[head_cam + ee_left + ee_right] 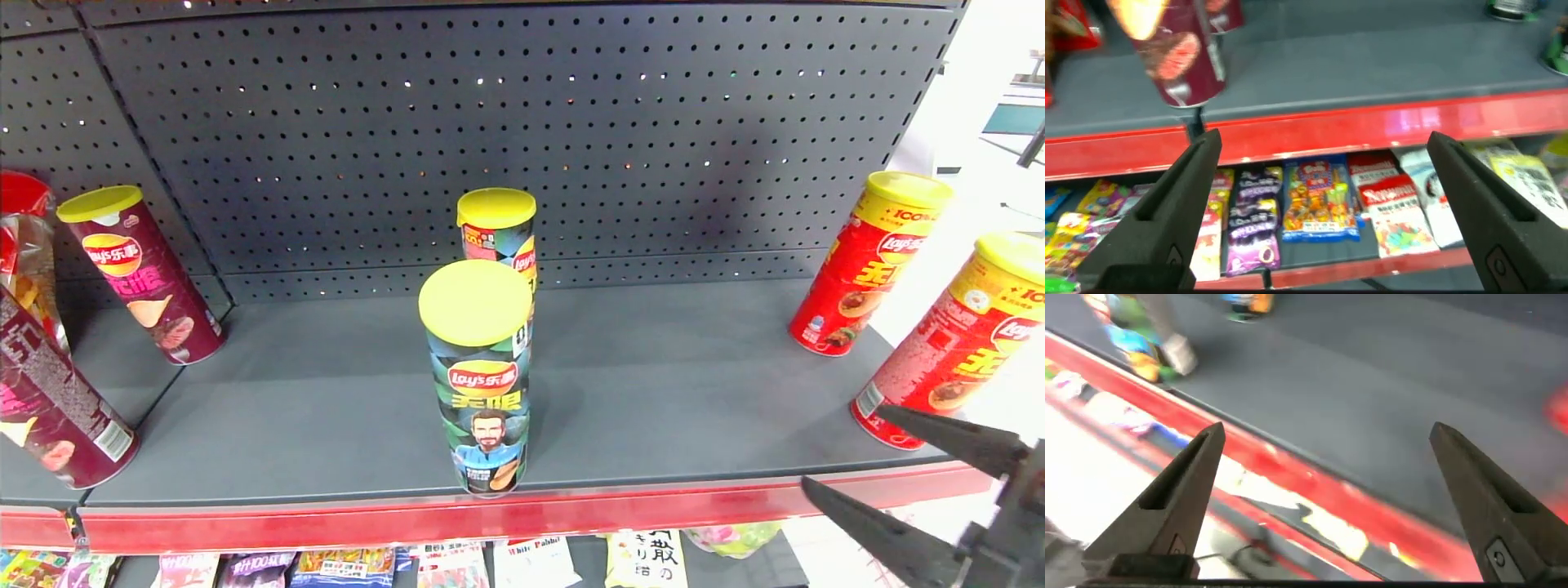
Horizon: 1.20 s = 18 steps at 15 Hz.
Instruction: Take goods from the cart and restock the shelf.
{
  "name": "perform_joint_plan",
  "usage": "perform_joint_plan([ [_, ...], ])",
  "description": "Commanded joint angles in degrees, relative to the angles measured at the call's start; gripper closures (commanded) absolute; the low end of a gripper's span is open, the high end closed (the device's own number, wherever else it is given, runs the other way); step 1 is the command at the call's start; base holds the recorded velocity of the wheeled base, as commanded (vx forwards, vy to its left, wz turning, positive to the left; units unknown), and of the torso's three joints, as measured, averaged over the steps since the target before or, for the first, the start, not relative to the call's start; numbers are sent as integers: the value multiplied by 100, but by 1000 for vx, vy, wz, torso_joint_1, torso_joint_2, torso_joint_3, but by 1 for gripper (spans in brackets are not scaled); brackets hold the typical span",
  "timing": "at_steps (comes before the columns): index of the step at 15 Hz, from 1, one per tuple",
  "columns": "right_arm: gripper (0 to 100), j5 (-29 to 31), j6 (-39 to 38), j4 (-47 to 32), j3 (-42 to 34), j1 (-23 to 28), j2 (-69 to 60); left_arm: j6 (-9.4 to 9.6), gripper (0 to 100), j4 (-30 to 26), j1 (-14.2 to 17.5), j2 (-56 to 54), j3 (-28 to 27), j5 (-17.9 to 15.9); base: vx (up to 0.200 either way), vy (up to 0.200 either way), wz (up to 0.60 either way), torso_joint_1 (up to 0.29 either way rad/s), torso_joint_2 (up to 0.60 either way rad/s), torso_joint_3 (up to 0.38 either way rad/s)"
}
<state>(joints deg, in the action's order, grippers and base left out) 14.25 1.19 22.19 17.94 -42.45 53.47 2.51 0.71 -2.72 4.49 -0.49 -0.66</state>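
Head view looks down onto shelf [653,392]; both wrist views low, close, facing its red edge [1372,126] (shared by all).

Pretty clearly a shop aisle: grey metal shelf [653,384] with a perforated back panel [571,122] and a red edge strip [490,518]. Chip tubes [482,384] stand facing out, red tubes [869,261] at 3 o'clock, and bagged snacks [1319,200] fill the tier underneath.

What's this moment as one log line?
right gripper: open, empty, at front right of grey metal shelf | left gripper: open, empty | blue-green crisp tube, yellow lid: upright at shelf front
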Motion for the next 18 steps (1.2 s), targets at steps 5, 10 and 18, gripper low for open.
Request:
perform_joint_plan([
  [5,0,974,619,-4715,412,1511,-5013,-75,0,-53,-1,8,49,-75,0,0,0,0,0,0],
  [10,0,1115,382,-4908,262,2531,-5347,-40,0,-36,-1,-18,49,-75,0,0,0,0,0,0],
  [18,0,614,153,-3537,-1030,2461,-5347,-14,0,35,-97,3137,-2808,-1841,0,0,0,0,0,0],
])
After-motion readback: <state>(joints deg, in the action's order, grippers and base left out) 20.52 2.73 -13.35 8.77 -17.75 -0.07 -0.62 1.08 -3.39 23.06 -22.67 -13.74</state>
